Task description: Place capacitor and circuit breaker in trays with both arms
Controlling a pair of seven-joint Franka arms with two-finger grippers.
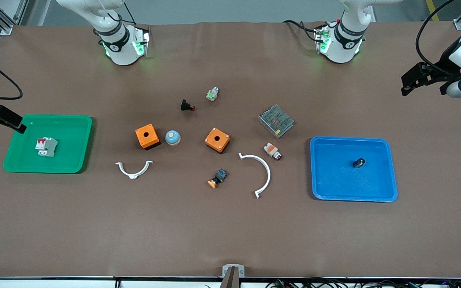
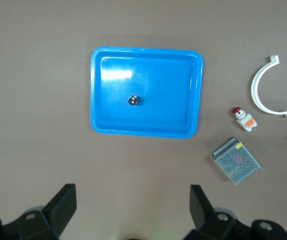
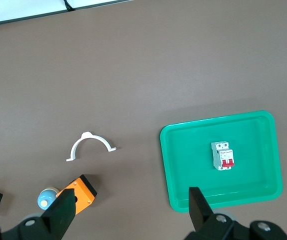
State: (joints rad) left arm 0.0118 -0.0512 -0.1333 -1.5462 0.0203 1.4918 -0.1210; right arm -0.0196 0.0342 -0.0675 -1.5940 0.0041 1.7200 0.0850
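Note:
The circuit breaker (image 1: 46, 147), a white-and-grey block with red levers, lies in the green tray (image 1: 18, 167) at the right arm's end of the table; it also shows in the right wrist view (image 3: 222, 155). The capacitor (image 1: 359, 163), a tiny black cylinder, lies in the blue tray (image 1: 322, 194) at the left arm's end; it also shows in the left wrist view (image 2: 133, 100). My right gripper (image 1: 14, 122) hangs open and empty over the green tray's outer edge. My left gripper (image 1: 408, 82) is raised, open and empty, over the table's end past the blue tray.
Between the trays lie two orange boxes (image 1: 147, 136) (image 1: 217, 140), a blue dome (image 1: 172, 137), a mesh-covered metal box (image 1: 276, 121), two white curved clips (image 1: 134, 169) (image 1: 260, 173) and several push buttons, such as a white-and-orange one (image 1: 272, 151).

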